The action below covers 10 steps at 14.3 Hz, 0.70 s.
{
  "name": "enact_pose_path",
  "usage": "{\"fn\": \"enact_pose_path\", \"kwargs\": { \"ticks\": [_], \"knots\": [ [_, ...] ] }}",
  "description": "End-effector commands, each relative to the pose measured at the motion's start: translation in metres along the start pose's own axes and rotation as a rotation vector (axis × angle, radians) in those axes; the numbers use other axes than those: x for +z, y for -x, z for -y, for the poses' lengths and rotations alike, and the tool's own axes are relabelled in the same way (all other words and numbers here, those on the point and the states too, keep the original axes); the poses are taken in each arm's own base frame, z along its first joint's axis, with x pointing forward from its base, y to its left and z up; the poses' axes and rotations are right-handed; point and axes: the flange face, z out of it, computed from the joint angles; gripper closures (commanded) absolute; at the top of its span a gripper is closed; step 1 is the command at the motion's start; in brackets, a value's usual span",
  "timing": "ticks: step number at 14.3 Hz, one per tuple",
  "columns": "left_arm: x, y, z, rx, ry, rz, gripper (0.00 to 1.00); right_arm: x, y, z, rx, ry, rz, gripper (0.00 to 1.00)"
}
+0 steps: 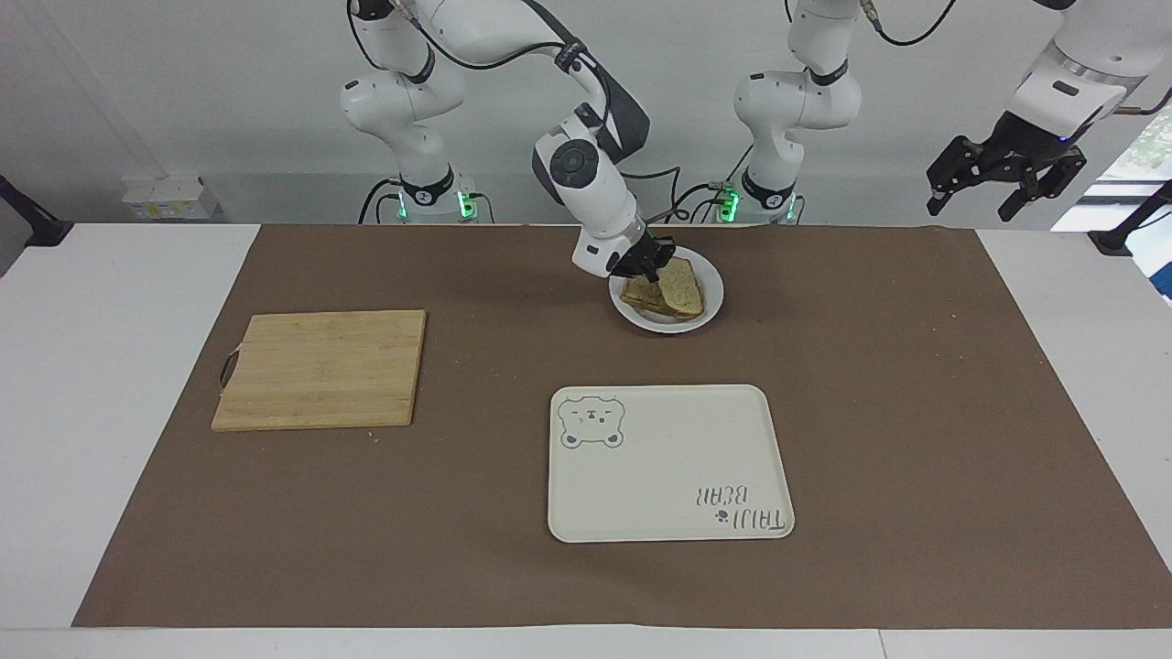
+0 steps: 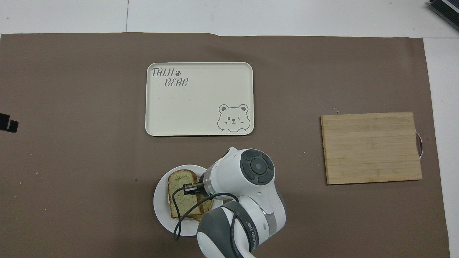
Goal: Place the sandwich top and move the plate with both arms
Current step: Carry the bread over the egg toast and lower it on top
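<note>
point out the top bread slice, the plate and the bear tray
top bread slice [image 2: 181, 195], overhead view, middle of its crumb
plate [image 2: 160, 200], overhead view, bare rim beside the bread
bear tray [image 1: 668, 458], facing view, plain middle

Light: bright, even, from overhead.
Shadows: soft and faint under the cutting board [image 1: 320, 368] and tray [image 1: 668, 462]; a darker patch on the brown mat [image 1: 916, 412] beside the plate [image 1: 710, 295].
Glare: daylight at the window near the left gripper [image 1: 998, 178].
Focus: sharp throughout.
</note>
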Motion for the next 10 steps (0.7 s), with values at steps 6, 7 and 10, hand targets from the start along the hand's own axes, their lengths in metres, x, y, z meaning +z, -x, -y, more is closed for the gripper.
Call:
{"fn": "enact_pose_path", "kwargs": {
  "ticks": [6, 7, 10],
  "knots": [
    [-0.001, 0.008, 0.0, 0.003, -0.005, 0.006, 0.0, -0.088, -0.034, -0.018, -0.139, 0.122, -0.198, 0.0],
    [-0.001, 0.008, 0.0, 0.003, -0.005, 0.006, 0.0, -0.106, -0.037, -0.022, -0.161, 0.152, -0.234, 0.0],
    [-0.001, 0.008, 0.0, 0.002, -0.005, 0.006, 0.0, -0.145, -0.049, -0.036, -0.151, 0.192, -0.269, 0.0]
  ]
}}
